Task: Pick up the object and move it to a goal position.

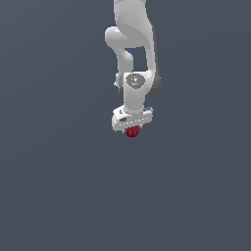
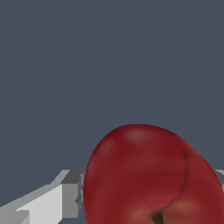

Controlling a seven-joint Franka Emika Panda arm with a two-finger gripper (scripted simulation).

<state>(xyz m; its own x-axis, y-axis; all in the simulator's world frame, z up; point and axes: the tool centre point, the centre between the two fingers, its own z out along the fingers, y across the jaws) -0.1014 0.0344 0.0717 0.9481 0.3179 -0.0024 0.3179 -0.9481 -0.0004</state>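
Observation:
The dark red roundish object (image 1: pixel 132 131) sits right under my white gripper (image 1: pixel 132 130) in the middle of the exterior view, seemingly held off the grey surface. In the wrist view the object (image 2: pixel 148 175) fills the space between my fingers; one grey finger (image 2: pixel 70 192) presses against its side and the edge of the other finger (image 2: pixel 220 176) shows on the opposite side. The gripper is shut on the object. The fingertips show on either side of the object.
A plain dark grey surface (image 1: pixel 59 186) fills both views all around the arm. The white arm (image 1: pixel 132 44) rises above the gripper to the top of the exterior view.

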